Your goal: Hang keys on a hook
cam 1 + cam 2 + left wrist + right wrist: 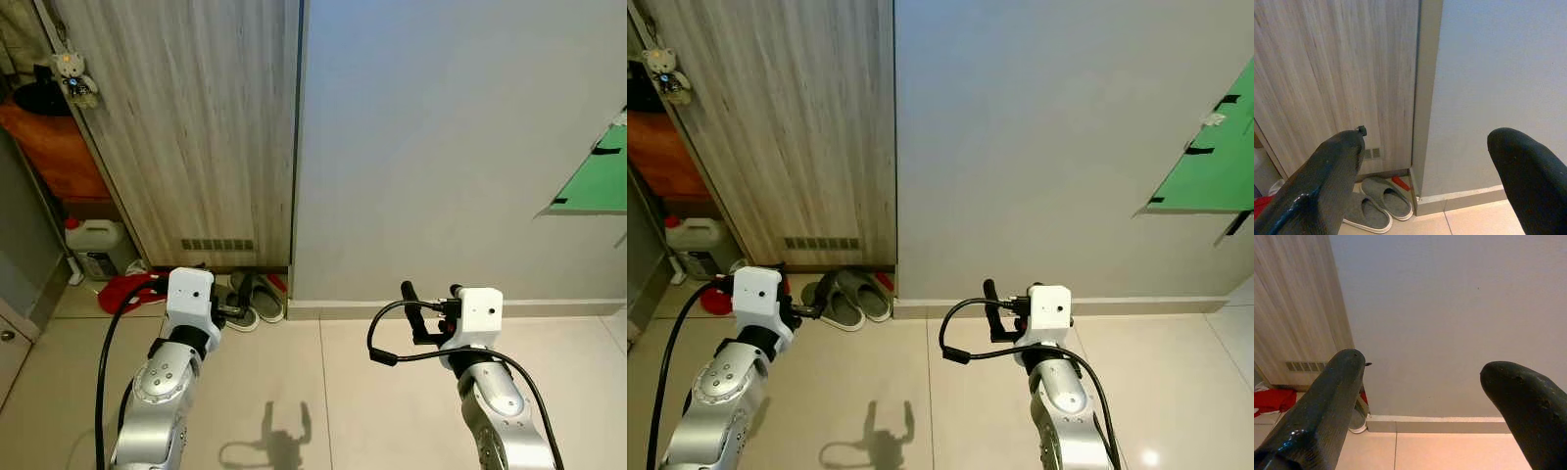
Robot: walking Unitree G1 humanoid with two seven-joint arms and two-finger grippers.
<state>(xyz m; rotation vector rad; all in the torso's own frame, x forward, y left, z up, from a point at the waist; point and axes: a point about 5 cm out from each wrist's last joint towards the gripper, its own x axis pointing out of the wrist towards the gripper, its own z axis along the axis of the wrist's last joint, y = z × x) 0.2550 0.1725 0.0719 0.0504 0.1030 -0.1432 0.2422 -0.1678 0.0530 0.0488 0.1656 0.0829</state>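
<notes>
Keys (73, 76) with small bear charm, high beside wooden door (196, 127).

a small teddy-bear keyring (74, 76), pale beige with a dark blue spot on its chest, hangs upright high on the edge of the pale wood-grain door (196, 127). from my head views it sits far to my upper left. its hook and keys are too small to make out.
</notes>
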